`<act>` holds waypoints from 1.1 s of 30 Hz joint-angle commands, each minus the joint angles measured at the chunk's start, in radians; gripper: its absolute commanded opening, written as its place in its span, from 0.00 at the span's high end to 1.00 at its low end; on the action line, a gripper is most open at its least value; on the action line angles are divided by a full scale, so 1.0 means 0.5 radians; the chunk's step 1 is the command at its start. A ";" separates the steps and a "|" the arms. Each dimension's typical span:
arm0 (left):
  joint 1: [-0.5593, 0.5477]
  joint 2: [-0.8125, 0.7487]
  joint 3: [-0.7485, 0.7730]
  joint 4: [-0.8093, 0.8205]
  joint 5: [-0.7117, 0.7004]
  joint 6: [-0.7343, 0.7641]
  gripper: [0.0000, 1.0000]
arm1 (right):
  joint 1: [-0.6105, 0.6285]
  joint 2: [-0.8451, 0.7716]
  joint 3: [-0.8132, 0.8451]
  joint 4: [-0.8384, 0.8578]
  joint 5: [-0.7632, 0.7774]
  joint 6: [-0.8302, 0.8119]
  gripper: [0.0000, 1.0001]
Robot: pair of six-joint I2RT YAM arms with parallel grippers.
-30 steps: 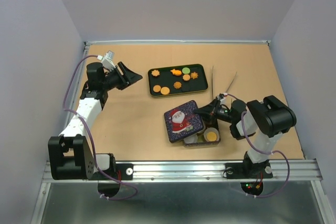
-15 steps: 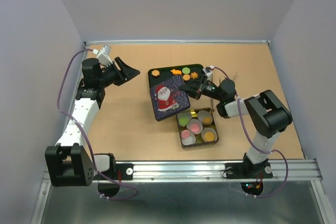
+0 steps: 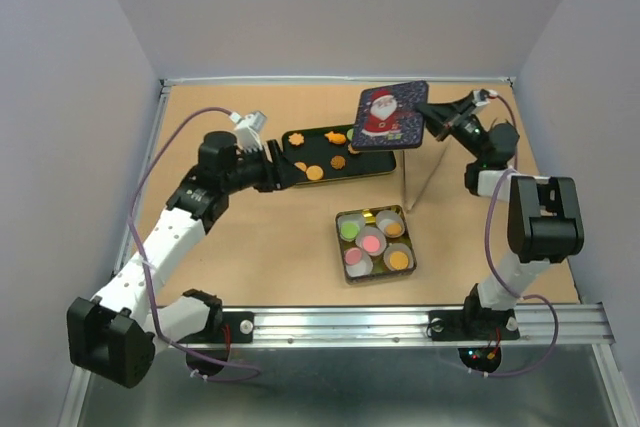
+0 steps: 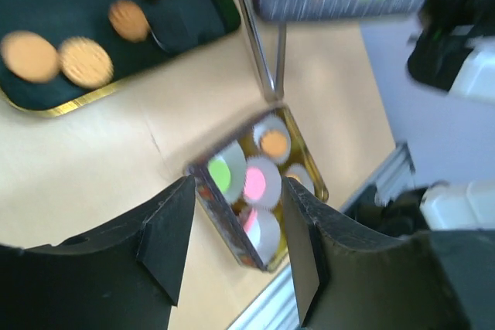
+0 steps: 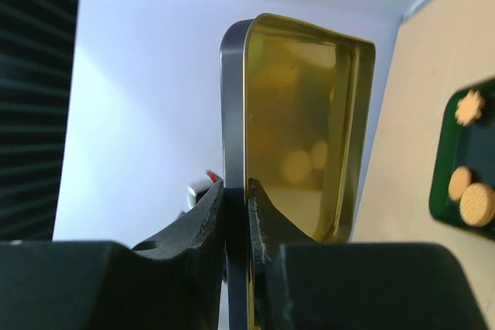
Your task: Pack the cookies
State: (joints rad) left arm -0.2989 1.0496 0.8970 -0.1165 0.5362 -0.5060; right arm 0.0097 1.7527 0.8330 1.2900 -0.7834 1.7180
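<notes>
Several orange cookies [image 3: 314,173] lie on a dark green tray [image 3: 372,165] at the table's middle back. An open tin [image 3: 346,278] nearer me holds white paper cups with green, pink and orange cookies [image 3: 370,242]. My left gripper [image 3: 283,169] is open and empty at the tray's left end. In the left wrist view, it [image 4: 237,191] frames the tin [image 4: 232,231]. My right gripper [image 3: 437,119] is shut on the rim of the Santa tin lid [image 3: 390,113], held high at the back right. The right wrist view shows the fingers [image 5: 209,210] pinching the lid's edge [image 5: 234,113].
Two thin metal rods [image 3: 404,175] stand in a V just beyond the tin's far right corner. Both show in the left wrist view [image 4: 259,40]. Grey walls close the back and both sides. A metal rail [image 3: 340,322] runs along the near edge.
My right gripper has carried the lid off the tin, up and to the back right. My left arm has swung from the far left in to the tray's left end.
</notes>
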 commanded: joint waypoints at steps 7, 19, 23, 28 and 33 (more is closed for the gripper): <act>-0.506 0.232 -0.217 0.018 -0.394 -0.049 0.44 | -0.369 -0.431 -0.205 0.780 -0.115 0.108 0.99; -0.902 0.582 -0.064 -0.018 -0.658 -0.086 0.47 | -0.369 -0.539 -0.433 0.770 -0.176 0.098 1.00; -0.982 0.659 -0.015 -0.019 -0.701 -0.092 0.47 | -0.369 -0.526 -0.448 0.770 -0.194 0.098 1.00; -1.047 0.791 0.074 -0.077 -0.781 -0.080 0.48 | -0.369 -0.526 -0.460 0.770 -0.203 0.095 1.00; -1.090 0.913 0.145 -0.156 -0.906 -0.068 0.50 | -0.372 -0.526 -0.466 0.773 -0.213 0.095 0.99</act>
State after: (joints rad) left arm -0.8291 1.4837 0.9134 -0.1600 0.1486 -0.5476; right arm -0.1753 1.5196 0.6235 1.2938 -0.8791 1.7557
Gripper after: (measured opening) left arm 0.508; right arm 0.197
